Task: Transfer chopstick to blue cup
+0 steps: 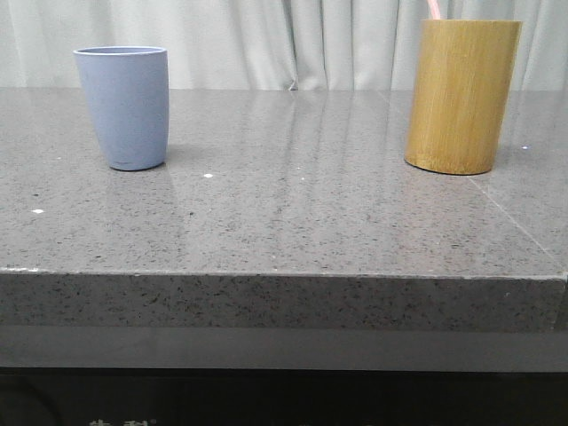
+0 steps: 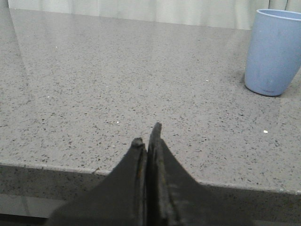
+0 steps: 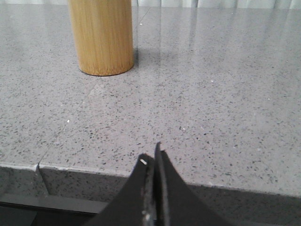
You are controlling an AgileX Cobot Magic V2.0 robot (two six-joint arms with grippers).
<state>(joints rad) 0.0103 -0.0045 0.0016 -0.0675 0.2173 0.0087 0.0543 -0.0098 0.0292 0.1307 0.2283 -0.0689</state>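
Observation:
The blue cup (image 1: 124,106) stands upright at the back left of the grey stone table; the left wrist view shows the blue cup (image 2: 273,52) ahead and off to one side. A pale pink chopstick (image 1: 434,9) pokes up out of the bamboo cylinder (image 1: 461,96) at the back right; only its tip is visible. My left gripper (image 2: 146,137) hangs shut and empty over the table's front edge, far from the cup. My right gripper (image 3: 151,155) is likewise shut with nothing in it, at the front edge, well short of the bamboo cylinder (image 3: 101,35).
The grey speckled table (image 1: 284,222) ends in a thick front edge (image 1: 284,302) just under both grippers. A seam (image 1: 519,222) runs through the stone near the bamboo cylinder. Pale curtains hang behind the table. Open surface lies between the two containers.

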